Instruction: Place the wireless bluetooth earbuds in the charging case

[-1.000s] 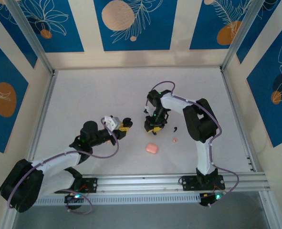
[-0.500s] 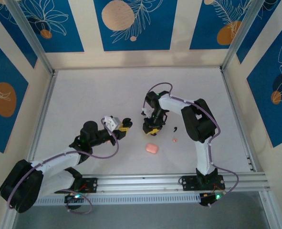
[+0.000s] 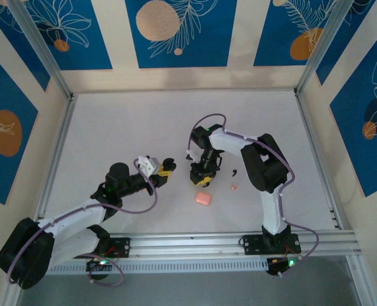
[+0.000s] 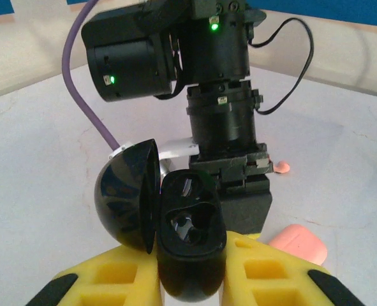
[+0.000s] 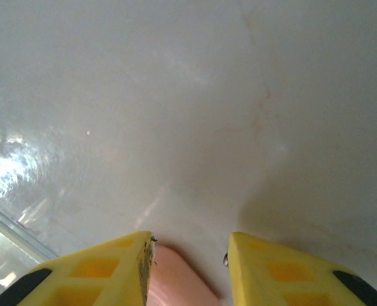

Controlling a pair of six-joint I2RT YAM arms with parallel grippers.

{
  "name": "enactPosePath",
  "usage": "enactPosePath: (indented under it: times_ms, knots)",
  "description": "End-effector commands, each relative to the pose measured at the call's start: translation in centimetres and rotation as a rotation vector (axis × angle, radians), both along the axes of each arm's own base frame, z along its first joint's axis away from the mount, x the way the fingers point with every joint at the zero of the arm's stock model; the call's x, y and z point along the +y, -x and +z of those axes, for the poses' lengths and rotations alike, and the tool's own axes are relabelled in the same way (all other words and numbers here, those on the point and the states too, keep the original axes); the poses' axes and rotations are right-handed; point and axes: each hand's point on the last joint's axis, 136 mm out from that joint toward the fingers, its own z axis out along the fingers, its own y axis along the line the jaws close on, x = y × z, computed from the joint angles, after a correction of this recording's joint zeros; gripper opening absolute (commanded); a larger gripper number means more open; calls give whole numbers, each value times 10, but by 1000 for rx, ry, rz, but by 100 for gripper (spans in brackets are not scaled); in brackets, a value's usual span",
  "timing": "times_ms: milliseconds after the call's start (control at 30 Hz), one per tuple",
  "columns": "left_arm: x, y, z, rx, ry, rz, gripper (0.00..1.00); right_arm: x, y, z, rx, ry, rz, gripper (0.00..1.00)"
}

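My left gripper (image 3: 166,167) is shut on the black charging case (image 4: 191,239), which stands between its yellow fingers (image 4: 99,280) with its rounded lid (image 4: 124,201) swung open to the left and its wells facing the camera. One black earbud (image 3: 233,172) lies on the white table, right of my right gripper (image 3: 201,180). The right gripper (image 5: 189,245) points down at the table to the right of the case. Its jaws stand apart with nothing between the tips.
A pink rounded case (image 3: 203,198) lies on the table just below the right gripper; the pink case (image 5: 175,280) shows behind the gap of its fingers. A tiny pink speck (image 3: 233,187) lies near the earbud. The table's metal rail (image 3: 207,243) runs along the near edge.
The right gripper has shifted left and toward the near edge, closer to the pink case, and its jaws have narrowed a little. The left gripper still holds the case, barely moved.
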Motion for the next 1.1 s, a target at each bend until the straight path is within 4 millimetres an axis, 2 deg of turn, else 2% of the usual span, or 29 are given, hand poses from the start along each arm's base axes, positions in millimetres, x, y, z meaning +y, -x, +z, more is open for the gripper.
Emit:
enactPosePath:
  times_ms: [0, 167, 333, 433, 600, 700, 1067]
  knots:
    - [5, 0, -4, -8, -16, 13, 22, 0, 6, 28, -29, -31, 2, 37]
    - [5, -1, -5, -8, -19, 12, 23, -1, -3, 54, -64, -38, -114, 40]
    - [4, -2, -7, -7, -21, 12, 22, -14, -11, 73, -9, -50, -408, 40]
    - [3, -3, -9, -3, -21, 10, 22, -24, -12, 76, 13, -73, -545, 41]
    - [-1, -4, -10, 4, -13, -4, 23, -46, -6, 59, 40, -35, -689, 44]
    - [-2, -4, -10, 7, -10, -10, 22, -51, -3, 46, 57, -9, -726, 46]
    - [-4, -7, -12, 11, -10, -10, 23, -37, -6, 15, 106, 11, -707, 47]
